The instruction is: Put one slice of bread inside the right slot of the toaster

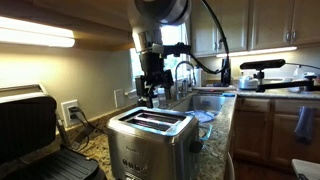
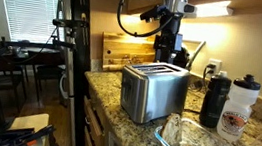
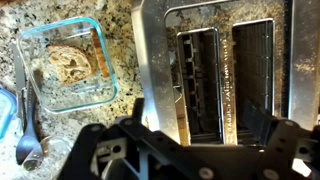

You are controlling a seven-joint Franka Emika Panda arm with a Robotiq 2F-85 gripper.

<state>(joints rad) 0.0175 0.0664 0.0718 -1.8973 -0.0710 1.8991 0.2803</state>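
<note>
End effector [image 3: 195,140] spread, empty, hovering over toaster [image 3: 225,75] at frame centre. Bread slice [image 3: 68,62] leans against side of glass dish [image 3: 40,88], upper left. Best: pinch it by an edge, keep it upright for dropping in.

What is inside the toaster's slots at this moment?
Stainless steel toaster: both slots show only wire guides and nothing else. Their near ends are covered by the jaws.

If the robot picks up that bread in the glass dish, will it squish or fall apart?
It would probably squish a little: the bread slice looks soft, so it is likely light and bendy. Its bumpy, grainy surface suggests it could crumble if pinched hard. It leans against the side of the glass dish, so it probably won't roll or slide away.
</note>
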